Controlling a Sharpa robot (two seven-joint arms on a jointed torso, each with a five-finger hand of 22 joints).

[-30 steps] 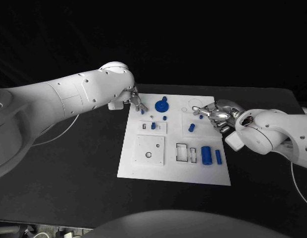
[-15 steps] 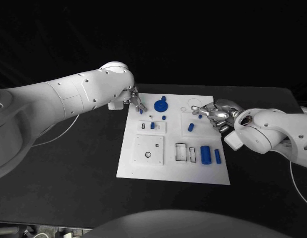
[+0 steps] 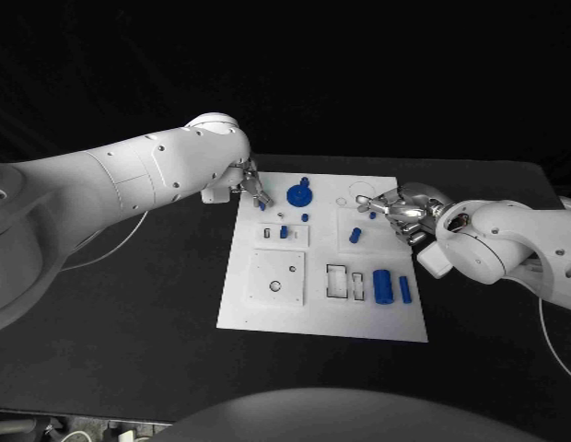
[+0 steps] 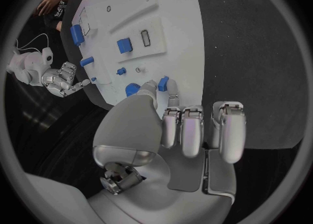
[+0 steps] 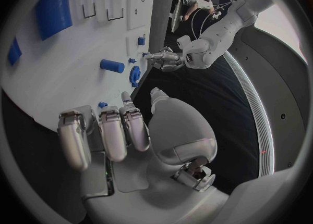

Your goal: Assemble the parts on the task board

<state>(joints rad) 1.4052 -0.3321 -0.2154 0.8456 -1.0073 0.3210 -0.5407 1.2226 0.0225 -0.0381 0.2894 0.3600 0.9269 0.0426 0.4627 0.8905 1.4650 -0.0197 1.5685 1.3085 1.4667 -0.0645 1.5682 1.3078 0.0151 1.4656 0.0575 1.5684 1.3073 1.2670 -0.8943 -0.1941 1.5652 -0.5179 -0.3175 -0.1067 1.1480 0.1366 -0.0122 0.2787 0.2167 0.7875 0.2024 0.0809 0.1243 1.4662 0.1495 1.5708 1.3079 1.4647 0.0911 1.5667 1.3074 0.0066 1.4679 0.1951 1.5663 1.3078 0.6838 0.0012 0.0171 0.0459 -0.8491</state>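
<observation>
The left robot hand [image 3: 251, 187], silver and jointed, hovers at the far left corner of the task board [image 3: 275, 318], a flat white plate in the middle of the matte black bench [image 3: 126, 313]; its fingers [image 4: 193, 136] curl in loosely beside a small blue part [image 4: 163, 83] at that edge, and whether they grip it cannot be told. On the board lie a blue gear-like disc [image 3: 299, 196], a short peg [image 3: 356, 236] and a thick cylinder [image 3: 384, 288]. Nothing has visibly shifted since the earlier frames. The right robot hand [image 3: 399, 210] hangs over the board's far right edge, fingers partly curled, holding nothing visible.
</observation>
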